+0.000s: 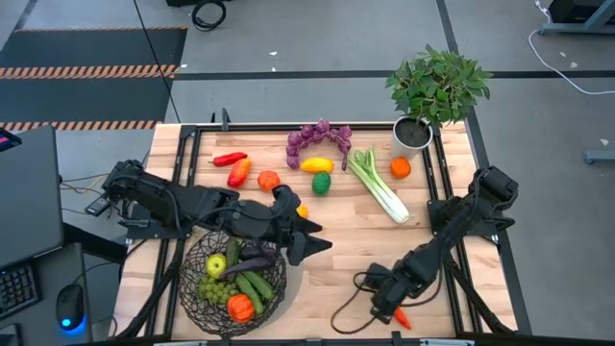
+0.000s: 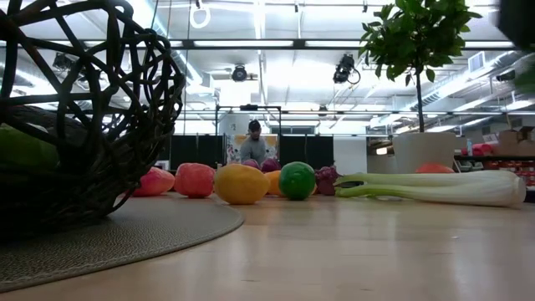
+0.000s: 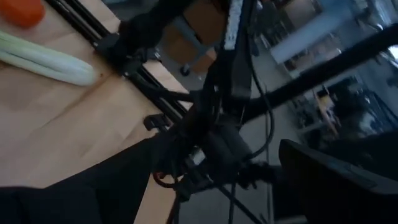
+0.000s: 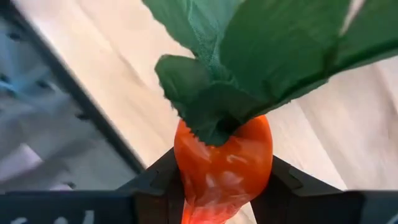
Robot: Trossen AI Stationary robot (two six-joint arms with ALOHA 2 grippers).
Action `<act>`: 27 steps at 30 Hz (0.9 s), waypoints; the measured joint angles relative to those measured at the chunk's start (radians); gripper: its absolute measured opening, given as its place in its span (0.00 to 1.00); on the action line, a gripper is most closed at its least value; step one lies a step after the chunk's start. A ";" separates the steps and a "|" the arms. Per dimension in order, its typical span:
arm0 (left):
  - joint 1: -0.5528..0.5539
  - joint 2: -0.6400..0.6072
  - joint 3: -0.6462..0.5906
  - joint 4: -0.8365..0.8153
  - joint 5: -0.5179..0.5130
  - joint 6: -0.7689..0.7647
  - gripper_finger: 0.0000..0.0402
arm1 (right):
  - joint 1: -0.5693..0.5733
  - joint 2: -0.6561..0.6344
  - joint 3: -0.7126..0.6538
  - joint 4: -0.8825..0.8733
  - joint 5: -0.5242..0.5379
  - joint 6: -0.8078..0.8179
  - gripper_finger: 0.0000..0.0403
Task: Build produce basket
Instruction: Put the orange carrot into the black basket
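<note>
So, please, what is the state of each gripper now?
Left gripper: open, holding nothing, beside the basket.
Right gripper: closed on the carrot, near the table's front edge.

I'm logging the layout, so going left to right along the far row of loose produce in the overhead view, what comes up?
Red chili pepper → purple onions → celery → orange.
</note>
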State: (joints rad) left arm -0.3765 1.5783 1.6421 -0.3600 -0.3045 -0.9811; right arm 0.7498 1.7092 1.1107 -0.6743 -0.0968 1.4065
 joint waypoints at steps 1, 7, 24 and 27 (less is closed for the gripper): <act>0.009 -0.005 0.001 0.006 0.032 0.017 0.88 | -0.014 -0.003 0.026 -0.003 0.023 -0.009 0.36; 0.034 -0.077 0.016 -0.007 0.134 0.155 0.88 | -0.125 -0.028 0.189 -0.026 0.178 -0.079 0.36; 0.085 -0.239 0.016 -0.256 0.099 0.340 0.88 | -0.392 -0.083 0.611 -0.048 0.504 -0.495 0.36; 0.081 -0.233 0.012 -0.268 0.087 0.331 0.88 | -0.427 -0.083 0.676 -0.054 0.507 -0.565 0.36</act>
State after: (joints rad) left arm -0.2955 1.3458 1.6542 -0.6277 -0.2175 -0.6505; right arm 0.3227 1.6260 1.7872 -0.7282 0.4098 0.8417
